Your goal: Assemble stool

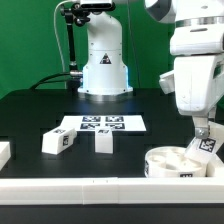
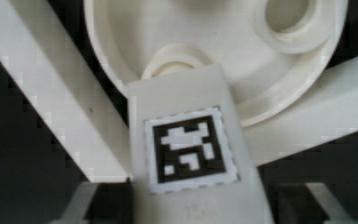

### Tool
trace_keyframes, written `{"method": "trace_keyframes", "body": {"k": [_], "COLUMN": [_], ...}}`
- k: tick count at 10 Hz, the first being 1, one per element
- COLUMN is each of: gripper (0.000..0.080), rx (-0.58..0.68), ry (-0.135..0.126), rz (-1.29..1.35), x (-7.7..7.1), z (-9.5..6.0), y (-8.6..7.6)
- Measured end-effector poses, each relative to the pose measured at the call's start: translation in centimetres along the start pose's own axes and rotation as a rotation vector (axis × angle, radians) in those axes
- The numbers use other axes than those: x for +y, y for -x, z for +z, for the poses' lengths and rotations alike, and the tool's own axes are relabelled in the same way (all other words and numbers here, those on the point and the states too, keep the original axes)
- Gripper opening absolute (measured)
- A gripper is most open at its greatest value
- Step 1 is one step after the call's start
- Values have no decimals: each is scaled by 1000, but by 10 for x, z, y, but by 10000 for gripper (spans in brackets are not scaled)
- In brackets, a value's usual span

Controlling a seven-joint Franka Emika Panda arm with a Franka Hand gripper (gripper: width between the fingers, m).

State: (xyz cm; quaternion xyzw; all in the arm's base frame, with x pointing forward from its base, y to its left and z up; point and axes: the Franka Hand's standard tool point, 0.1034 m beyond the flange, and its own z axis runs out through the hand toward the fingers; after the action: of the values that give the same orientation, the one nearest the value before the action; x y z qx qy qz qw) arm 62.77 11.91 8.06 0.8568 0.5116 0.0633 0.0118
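Observation:
The round white seat (image 1: 178, 162) lies at the front on the exterior view's right, against the border rail, sockets up. My gripper (image 1: 203, 133) is closing on a white leg (image 1: 207, 145) that leans tilted over the seat's rim. In the wrist view the leg (image 2: 190, 130) shows its tag between my fingers (image 2: 105, 205), and its far end meets a socket in the seat (image 2: 158, 30). My gripper (image 2: 202, 200) is closing on the leg's near end. I cannot tell whether the leg sits in the socket. Two more legs (image 1: 57, 142) (image 1: 103, 141) lie loose on the table.
The marker board (image 1: 101, 124) lies flat behind the two loose legs. A long white rail (image 1: 100, 185) runs along the front edge, and another rail piece (image 1: 4, 153) is at the exterior view's left. The robot base (image 1: 104, 60) stands at the back.

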Motion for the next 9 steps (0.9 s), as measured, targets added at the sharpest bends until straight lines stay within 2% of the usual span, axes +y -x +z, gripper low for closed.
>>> {"method": "trace_keyframes", "body": {"k": [1,2,3,4,5,8,9], "gripper": [341,341,341,341,341,341,341], "rx": [0,-2,-12,-15,5,54,53], "ry": [0,-16,-62,-82,-77,-30,-32], "rz": [0,25,77,106,182,373,449], "x": [0,1,4,7,10,16,16], "z": [0,0,-1,-2,-1,0,0], "y": [0,3,12,16,16,16,16]}}
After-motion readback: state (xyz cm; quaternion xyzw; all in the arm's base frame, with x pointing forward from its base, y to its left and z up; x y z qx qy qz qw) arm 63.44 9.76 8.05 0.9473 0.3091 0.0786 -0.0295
